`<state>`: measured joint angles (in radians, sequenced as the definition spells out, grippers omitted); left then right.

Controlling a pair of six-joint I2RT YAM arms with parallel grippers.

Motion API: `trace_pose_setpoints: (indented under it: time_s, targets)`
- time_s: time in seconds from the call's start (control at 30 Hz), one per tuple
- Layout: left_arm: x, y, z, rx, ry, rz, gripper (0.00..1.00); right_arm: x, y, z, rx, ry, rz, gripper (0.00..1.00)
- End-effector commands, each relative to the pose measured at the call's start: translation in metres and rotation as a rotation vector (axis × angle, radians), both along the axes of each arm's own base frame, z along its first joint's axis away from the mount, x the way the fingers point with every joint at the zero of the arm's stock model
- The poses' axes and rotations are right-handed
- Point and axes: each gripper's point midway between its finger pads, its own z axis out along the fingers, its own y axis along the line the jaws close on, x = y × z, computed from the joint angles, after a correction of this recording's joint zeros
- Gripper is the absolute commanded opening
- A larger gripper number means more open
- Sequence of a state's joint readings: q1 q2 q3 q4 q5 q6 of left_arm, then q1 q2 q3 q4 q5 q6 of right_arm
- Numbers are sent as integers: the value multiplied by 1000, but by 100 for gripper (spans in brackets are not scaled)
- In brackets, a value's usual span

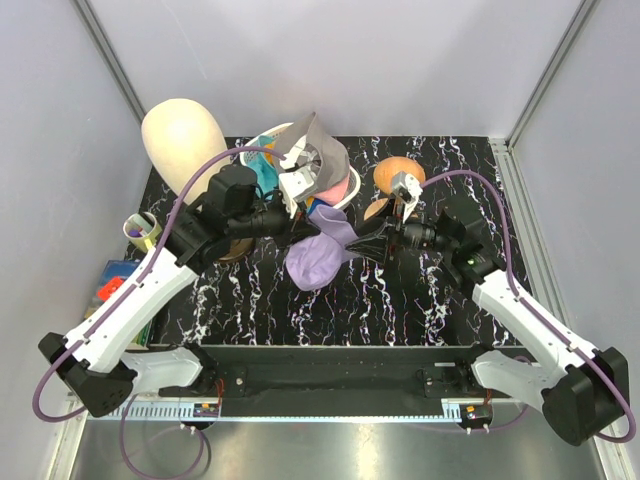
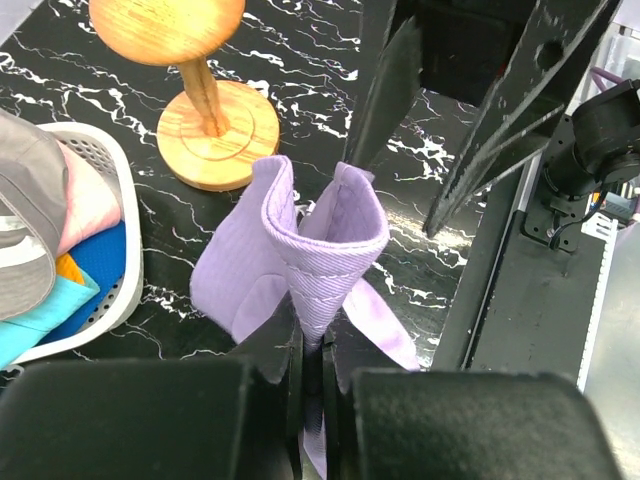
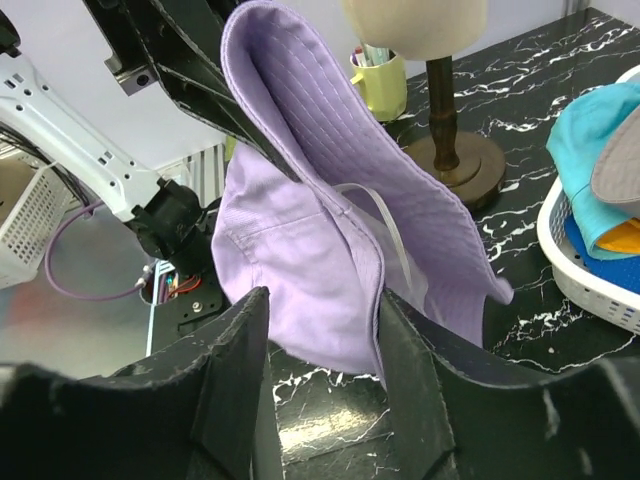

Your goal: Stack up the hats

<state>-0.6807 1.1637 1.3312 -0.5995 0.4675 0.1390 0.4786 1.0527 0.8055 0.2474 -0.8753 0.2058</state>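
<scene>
A lavender bucket hat hangs above the middle of the black marble table. My left gripper is shut on its folded brim, as the left wrist view shows, with the hat spreading out ahead of the jaws. My right gripper is open at the hat's right side. In the right wrist view the hat hangs just ahead of the spread jaws, its lower edge at the fingertips. More hats lie in a white basket: a grey cap on top, pink, teal and blue under it.
A cream mannequin head stands at the back left on a dark stand. A wooden stand is at the back right, behind my right gripper. A yellow-green cup and small items sit at the left edge.
</scene>
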Motion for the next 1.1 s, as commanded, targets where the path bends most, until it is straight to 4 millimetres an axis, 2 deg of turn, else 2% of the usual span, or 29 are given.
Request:
trace_pose_setpoints:
  time_s: [0.0, 0.07, 0.27, 0.5, 0.77, 1.07]
  targets:
    - [3, -9, 26, -66, -64, -24, 2, 7, 5, 18, 36, -63, -25, 55]
    - [2, -9, 23, -62, -62, -28, 2, 8, 5, 20, 46, -82, -42, 57]
    - [-2, -13, 17, -53, -51, -75, 2, 6, 4, 53, 98, -189, -57, 61]
    - [-4, -15, 8, -33, -17, -98, 2, -4, 8, 67, 117, -229, -10, 62]
    - [-2, -17, 5, -22, -5, -99, 2, -16, 17, 64, 106, -218, 67, 61]
    - [-2, -18, 6, -21, -4, -100, 2, -8, 30, 33, 25, -151, 74, 56]
